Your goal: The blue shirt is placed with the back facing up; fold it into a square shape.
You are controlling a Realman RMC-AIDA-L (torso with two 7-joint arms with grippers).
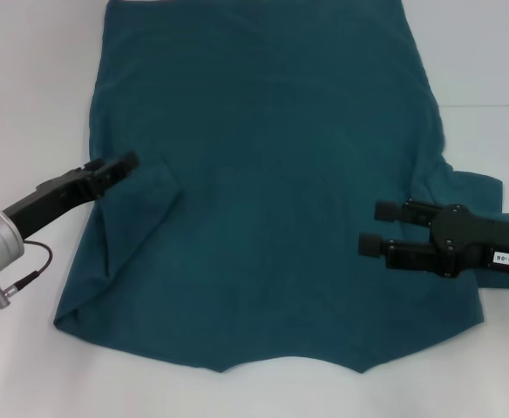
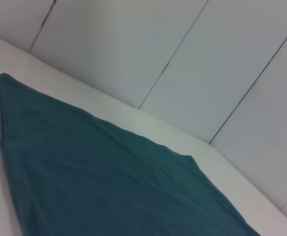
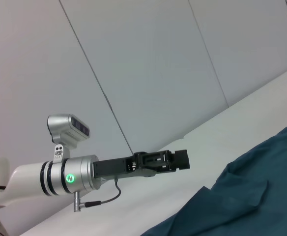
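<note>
the large dark teal-blue cotton shirt (image 1: 263, 200) lies back-up on the white counter (image 1: 28, 104), sleeves already tucked in. left gripper (image 1: 124, 164) looks open and empty at its edge; right gripper (image 1: 378, 228), fingers released, hovers opposite. next: grasp and fold lengthwise.

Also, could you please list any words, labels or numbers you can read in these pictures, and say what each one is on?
"140-06": a small white label, reading upside down in the head view, on the black body of the right tool, which hangs open over the blue shirt.
The shirt's visible side shows no lettering.
The left tool carries no readable text, only a green ring light on its wrist.
</note>
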